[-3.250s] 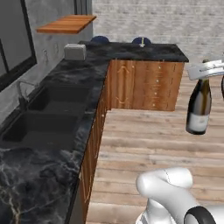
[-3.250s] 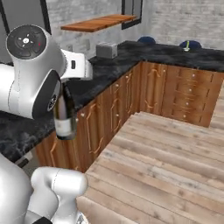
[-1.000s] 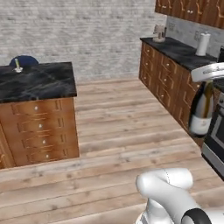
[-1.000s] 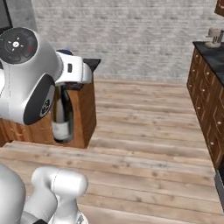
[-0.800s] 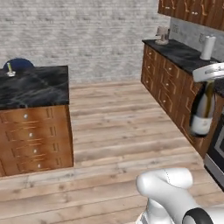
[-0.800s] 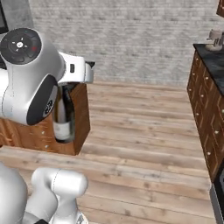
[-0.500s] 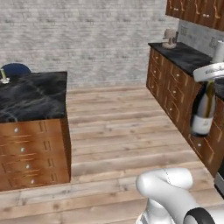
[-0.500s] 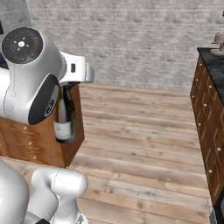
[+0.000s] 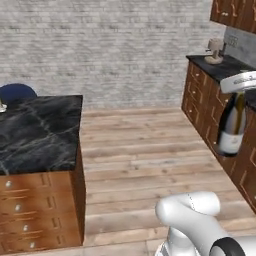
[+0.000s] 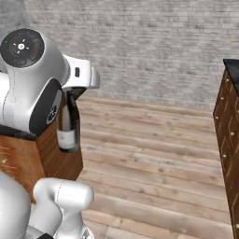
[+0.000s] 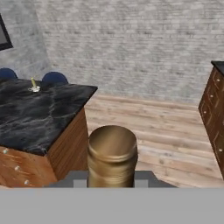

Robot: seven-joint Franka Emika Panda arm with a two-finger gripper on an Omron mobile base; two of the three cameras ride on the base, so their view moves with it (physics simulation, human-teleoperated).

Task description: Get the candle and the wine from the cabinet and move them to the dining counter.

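Moved: base has swung round; black marble island desk (image 9: 40,130) now nearer
Claw (image 9: 239,86): pinching dark glass wine bottle (image 9: 232,125) by gold-foil neck; hanging beside arm
Done: yellowish candle in white saucer (image 11: 33,85) on desk
Left: wine bottle

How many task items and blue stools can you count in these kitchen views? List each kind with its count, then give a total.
Wine bottles: 1, the wine held in the gripper
Candles: 1, the candle on the dining counter
Blue stools: 2
Total: 4
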